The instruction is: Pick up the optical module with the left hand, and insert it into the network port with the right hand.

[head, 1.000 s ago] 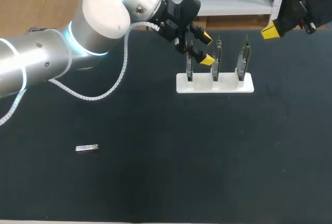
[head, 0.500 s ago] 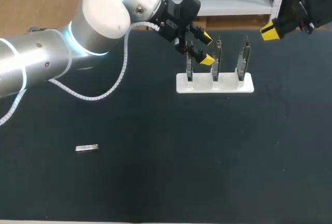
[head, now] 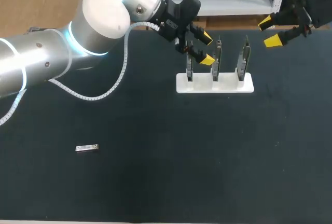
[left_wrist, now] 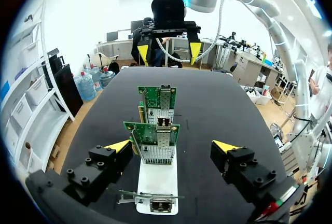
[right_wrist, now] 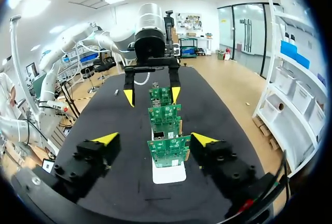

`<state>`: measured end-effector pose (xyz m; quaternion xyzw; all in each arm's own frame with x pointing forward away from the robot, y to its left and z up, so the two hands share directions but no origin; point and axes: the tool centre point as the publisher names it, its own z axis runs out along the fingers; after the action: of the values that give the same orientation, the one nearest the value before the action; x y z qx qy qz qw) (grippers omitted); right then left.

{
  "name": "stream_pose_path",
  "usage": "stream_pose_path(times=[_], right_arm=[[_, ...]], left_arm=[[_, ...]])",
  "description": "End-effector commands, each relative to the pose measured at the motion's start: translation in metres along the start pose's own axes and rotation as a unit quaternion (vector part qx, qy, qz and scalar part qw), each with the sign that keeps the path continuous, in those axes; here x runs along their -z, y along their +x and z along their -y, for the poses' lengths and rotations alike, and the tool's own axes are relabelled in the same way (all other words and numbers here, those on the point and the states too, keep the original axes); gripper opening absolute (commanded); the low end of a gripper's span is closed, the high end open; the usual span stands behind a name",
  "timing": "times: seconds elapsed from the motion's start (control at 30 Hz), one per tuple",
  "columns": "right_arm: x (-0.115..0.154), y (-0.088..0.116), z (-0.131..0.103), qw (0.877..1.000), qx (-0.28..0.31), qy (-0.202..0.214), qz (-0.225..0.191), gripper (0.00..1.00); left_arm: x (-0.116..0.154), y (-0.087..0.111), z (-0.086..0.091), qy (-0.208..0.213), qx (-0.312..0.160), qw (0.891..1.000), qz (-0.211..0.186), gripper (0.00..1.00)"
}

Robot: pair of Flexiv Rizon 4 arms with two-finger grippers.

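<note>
I see white card stand (head: 215, 84) on dark worktop (head: 171, 182), three network cards (head: 217, 58) upright in it. Left tool (head: 207, 49) above stand's left end, fingers spread wide, gripping nothing. Right tool (head: 269, 32) off stand's right end, at the far side, also wide and empty. Optical module (head: 87, 148) lies flat, well apart from stand, left of it and nearer me. Network port (left_wrist: 164, 122) on a card's edge faces left tool.

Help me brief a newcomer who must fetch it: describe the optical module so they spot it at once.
Start from the black table, whose far side holds a white stand with three upright green cards. Come to the near left part: the optical module lies there alone. It is a small silvery bar lying flat, unlike the standing cards.
</note>
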<state>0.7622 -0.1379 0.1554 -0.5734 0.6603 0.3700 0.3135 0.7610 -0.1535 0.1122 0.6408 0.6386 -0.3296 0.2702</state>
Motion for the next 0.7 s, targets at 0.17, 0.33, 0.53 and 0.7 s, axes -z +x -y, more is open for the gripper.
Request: stream_pose_path(times=[0.17,0.33,0.53,0.7], right_arm=[[0.0,0.0,-0.001,1.0,0.0,0.001,0.0,1.0],[0.0,0.0,-0.001,1.0,0.0,0.001,0.0,1.0],[0.0,0.0,-0.001,1.0,0.0,0.001,0.0,1.0],[0.0,0.0,-0.001,1.0,0.0,0.001,0.0,1.0]], left_arm=[[0.017,-0.007,0.002,-0.011,-0.015,1.0,-0.005,1.0],[0.044,-0.011,0.005,-0.031,-0.028,0.999,-0.02,1.0],[0.096,-0.01,0.018,-0.065,-0.047,0.996,-0.049,1.0],[0.147,0.004,0.042,-0.11,-0.063,0.984,-0.124,1.0]])
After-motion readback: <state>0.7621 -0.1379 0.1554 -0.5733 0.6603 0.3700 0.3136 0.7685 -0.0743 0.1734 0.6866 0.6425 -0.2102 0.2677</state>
